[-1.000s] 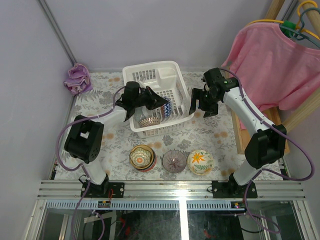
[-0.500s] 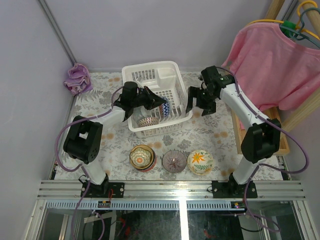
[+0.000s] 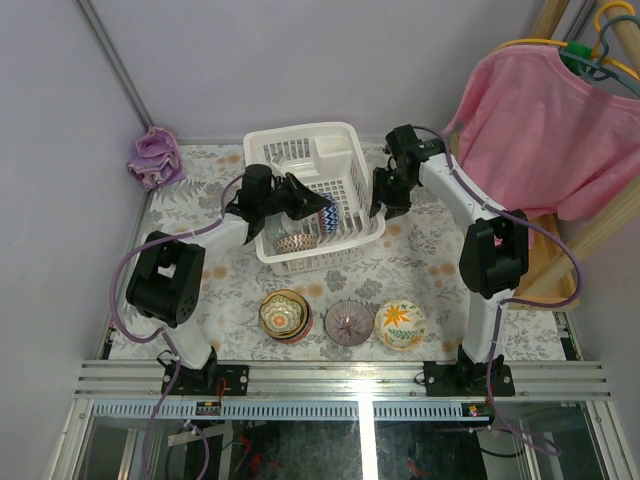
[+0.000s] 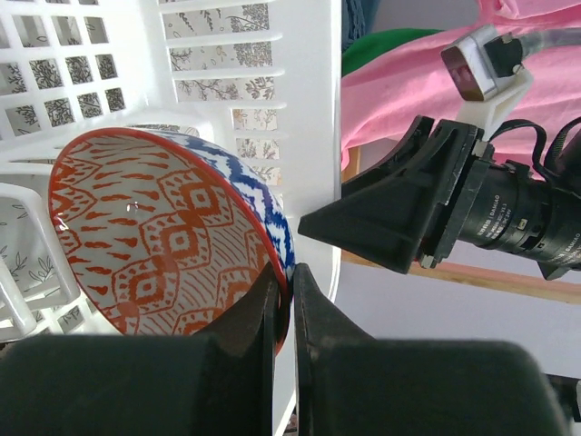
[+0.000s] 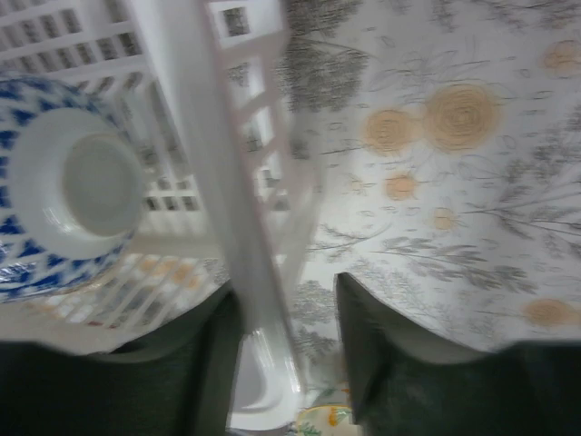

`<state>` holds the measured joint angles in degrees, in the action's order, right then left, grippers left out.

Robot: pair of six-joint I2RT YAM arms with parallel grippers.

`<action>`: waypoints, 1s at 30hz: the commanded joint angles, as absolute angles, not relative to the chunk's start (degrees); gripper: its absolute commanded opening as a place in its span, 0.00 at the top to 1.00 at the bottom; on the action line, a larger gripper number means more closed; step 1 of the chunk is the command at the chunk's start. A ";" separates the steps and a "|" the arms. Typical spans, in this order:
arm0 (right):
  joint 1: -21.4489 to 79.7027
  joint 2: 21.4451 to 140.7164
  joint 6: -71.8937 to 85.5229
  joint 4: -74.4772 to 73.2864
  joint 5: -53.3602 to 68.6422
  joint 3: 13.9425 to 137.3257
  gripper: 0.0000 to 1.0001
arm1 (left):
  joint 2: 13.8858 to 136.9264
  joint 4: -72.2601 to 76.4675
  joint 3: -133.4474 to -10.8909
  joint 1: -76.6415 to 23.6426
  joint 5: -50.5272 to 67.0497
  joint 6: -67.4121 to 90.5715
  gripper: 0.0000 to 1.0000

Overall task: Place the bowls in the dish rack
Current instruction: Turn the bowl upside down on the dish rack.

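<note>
The left end effector pinches the rim of a red-and-blue bowl — tilted on edge inside the dish rack at the far edge of the counter. The right end effector — part open — straddles the rack's right wall. More bowls line the near edge.

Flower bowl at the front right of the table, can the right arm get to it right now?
Probably, but not directly: the right arm's fingers straddle the dish rack side wall and would have to lift clear first. The flower bowl sits uncovered on that arm's side.
</note>
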<state>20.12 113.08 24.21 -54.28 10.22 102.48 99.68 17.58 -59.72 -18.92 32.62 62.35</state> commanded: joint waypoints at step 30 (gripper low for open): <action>21.09 110.66 23.64 -51.94 8.00 96.78 0.80 | 100.52 -8.88 -58.93 -14.66 27.06 46.11 0.94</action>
